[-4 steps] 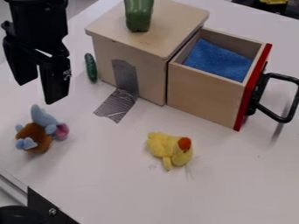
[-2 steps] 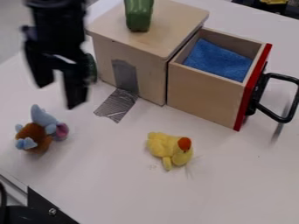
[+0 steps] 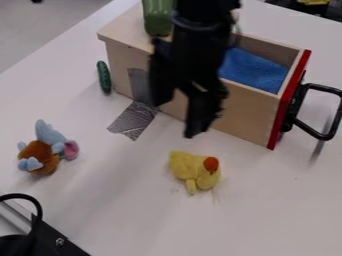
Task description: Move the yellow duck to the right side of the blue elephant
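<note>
I count one robot gripper [image 3: 175, 119], released, two fingers spread apart, hanging over the table in front of the wooden box and up-view of the duck. One yellow duck [image 3: 194, 171], plush, orange on its head, resting on the white table [image 3: 267, 200] near the middle of my view, just beyond the gripper's fingertips on the near side and apart from them. One blue elephant [image 3: 48, 149], also plush, with brown and pink parts, at left; duck is on its right as I see it, well apart, so two plush toys in all. One wooden box [image 3: 119, 65], one drawer [image 3: 247, 112] pulled out, one red front [image 3: 290, 100], one black handle [image 3: 327, 112]. One blue cloth [image 3: 254, 70] inside the drawer. One green pepper [image 3: 157, 17] on the box top, partly behind the arm. One cucumber [image 3: 103, 77] on the table just beside the box's left side. Gray tape [image 3: 133, 120] in two stretches, one up the box wall, one on the table. One curved black cable [image 3: 37, 202] at the lower left corner. One yellow item [image 3: 312, 2] at the top right edge, cut off, can't tell what it is
</note>
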Robot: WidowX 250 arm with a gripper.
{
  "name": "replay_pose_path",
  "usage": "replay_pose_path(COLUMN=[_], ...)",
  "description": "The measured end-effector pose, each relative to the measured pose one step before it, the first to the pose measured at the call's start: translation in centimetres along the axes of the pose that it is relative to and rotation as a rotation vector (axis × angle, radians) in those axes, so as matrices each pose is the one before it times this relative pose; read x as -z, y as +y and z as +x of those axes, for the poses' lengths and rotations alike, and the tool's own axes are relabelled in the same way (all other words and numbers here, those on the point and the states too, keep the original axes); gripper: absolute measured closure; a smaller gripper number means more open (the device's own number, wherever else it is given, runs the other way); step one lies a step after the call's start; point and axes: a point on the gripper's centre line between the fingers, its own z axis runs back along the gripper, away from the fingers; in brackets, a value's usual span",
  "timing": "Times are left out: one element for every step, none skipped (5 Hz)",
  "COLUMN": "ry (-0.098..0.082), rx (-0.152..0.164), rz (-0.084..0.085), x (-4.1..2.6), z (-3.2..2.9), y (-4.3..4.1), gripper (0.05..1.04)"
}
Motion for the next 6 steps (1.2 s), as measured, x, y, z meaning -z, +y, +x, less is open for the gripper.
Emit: replay_pose_path(ry=[0.0053, 0.0237, 0.0425, 0.0641, 0.0382, 0.0493], rx=[0.0213, -0.0251, -0.0184, 0.0019, -0.0236, -0.0100], rz=[0.0252, 0.0310, 0.0098, 0.0162, 0.0020, -0.0316], x=[0.153, 1.453, 2.203, 2.388, 1.731, 1.879], z=[3.309, 0.206, -0.100, -0.487, -0.372, -0.628], y=[-4.095, 0.189, 0.931, 0.723, 1.009, 0.152], gripper=[0.085, 0.085, 0.085, 0.085, 0.085, 0.093])
